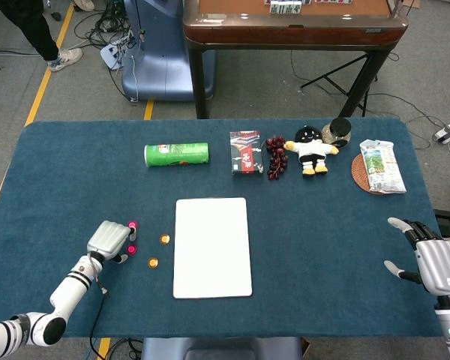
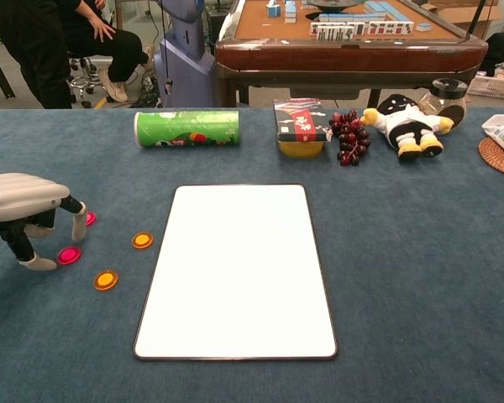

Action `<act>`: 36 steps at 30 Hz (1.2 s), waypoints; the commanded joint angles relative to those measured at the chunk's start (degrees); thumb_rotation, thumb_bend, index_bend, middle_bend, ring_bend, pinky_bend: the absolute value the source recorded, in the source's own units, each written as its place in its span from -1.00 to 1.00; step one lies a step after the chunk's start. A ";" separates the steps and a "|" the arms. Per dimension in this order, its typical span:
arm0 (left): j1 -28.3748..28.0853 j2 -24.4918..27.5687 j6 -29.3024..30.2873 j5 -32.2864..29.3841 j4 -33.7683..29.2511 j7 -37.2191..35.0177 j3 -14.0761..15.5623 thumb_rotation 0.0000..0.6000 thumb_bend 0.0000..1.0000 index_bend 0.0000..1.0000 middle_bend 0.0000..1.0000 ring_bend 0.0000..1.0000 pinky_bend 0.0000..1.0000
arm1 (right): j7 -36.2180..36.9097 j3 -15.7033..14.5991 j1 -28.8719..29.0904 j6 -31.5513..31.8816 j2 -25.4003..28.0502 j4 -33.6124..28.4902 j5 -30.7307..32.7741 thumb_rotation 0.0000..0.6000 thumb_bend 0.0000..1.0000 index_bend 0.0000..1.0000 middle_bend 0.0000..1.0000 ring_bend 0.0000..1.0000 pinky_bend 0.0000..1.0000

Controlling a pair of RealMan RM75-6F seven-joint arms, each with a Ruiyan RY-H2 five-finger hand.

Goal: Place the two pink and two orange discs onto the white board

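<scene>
Covering table [image 1: 322, 247]: blue cloth, grey floor [image 1: 52, 90].

blue-clothed table [image 1: 75, 172] | white board [image 1: 212, 247] flat at centre | two orange discs [image 2: 142, 240] [image 2: 106, 280] and two pink discs [image 2: 69, 255] [image 2: 90, 218] just left of board | along far edge: green can [image 1: 177, 154] on its side, red box [image 1: 245, 152], grapes [image 1: 275, 157], plush toy [image 1: 310, 149], jar [image 1: 337, 131], snack bag [image 1: 381, 166] on woven coaster [image 1: 359, 176]
</scene>
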 commanded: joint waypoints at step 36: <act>-0.69 -1.06 -0.09 -1.36 1.11 1.11 0.73 1.00 -0.36 0.17 1.00 1.00 1.00 | 0.17 0.01 0.19 -0.47 0.06 0.03 0.41 1.00 -1.00 -0.56 -0.45 -0.56 -0.18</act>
